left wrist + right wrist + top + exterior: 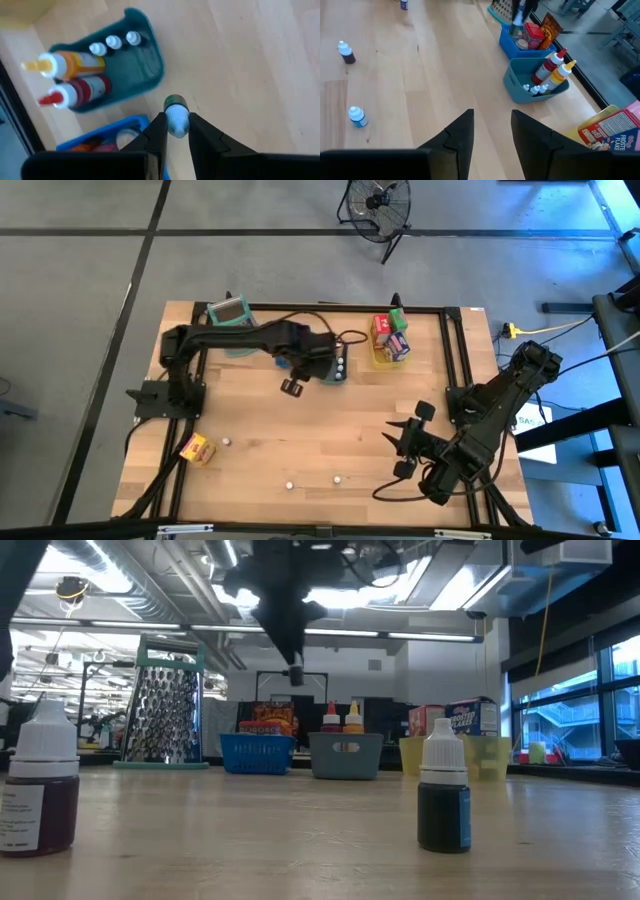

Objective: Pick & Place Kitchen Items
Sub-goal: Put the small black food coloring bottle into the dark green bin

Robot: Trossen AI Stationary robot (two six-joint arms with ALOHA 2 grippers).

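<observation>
The left end effector (176, 134) hangs above the bench (300, 430), its two fingers clenched on the white cap of a small dark-green dropper bottle (175, 111) that points away from the wrist. Just beyond it stands the grey tray (145, 75), holding three more white-capped bottles (114, 43) and two sauce bottles (75, 77). The right end effector (491, 131) waits released with nothing between its fingers, two dropper bottles (358, 116) standing on the bench well off to one side of it.
</observation>
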